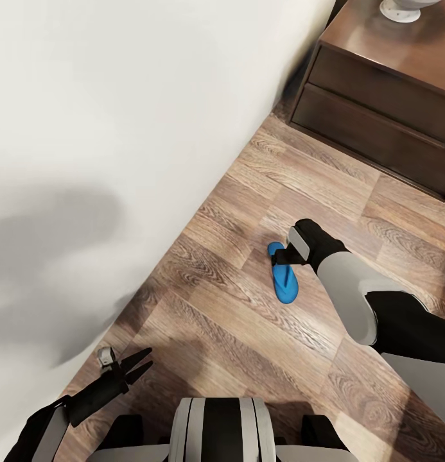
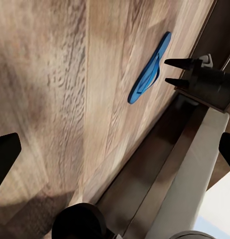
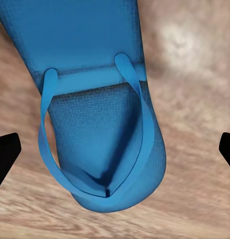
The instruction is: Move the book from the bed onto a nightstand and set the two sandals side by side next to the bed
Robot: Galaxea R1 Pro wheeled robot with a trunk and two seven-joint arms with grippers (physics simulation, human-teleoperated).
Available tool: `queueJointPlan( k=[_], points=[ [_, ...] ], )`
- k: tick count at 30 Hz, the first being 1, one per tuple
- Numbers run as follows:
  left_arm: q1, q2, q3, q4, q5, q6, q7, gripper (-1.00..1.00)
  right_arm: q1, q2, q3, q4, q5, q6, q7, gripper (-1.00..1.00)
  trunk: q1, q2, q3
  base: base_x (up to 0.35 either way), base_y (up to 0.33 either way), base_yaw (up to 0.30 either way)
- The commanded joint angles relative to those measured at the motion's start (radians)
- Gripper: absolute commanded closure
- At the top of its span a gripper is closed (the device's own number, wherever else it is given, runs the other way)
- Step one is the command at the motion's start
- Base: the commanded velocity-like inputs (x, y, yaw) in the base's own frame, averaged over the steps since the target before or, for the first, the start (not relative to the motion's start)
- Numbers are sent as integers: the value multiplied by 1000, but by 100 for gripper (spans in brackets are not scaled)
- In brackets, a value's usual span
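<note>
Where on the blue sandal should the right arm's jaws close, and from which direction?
Probably from straight above, closing across the raised straps or pinching the sole's edge. The sandal lies flat on the wood floor, strap side up, so only the straps stand clear. The right gripper hangs over it, jaws open.

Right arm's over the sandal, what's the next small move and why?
Probably lower the right gripper straight down and close on the sandal. The sandal lies flat on the wood floor beside the bed, and the right wrist view has it centred between open jaws, straps up. No grasp yet.
</note>
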Motion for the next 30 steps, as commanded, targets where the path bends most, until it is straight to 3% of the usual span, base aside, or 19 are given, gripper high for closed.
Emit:
queueJointPlan(
  k=[1,12,20,30],
  points=[
    [0,0,0,0,4,7,-1,-100,0,0,0,-1,-6,3,-7,-100,0,0,0,0,0,0],
    [0,0,1,0,4,8,-1,-100,0,2,0,-1,-6,4,-7,-100,0,0,0,0,0,0],
    [-1,0,1,0,4,8,-1,-100,-1,5,0,-1,-6,3,-7,-100,3,-2,-31,0,0,0],
    [0,0,2,0,4,8,-1,-100,-4,7,1,-1,-6,3,-7,-100,3,-2,-31,0,0,0]
  ],
)
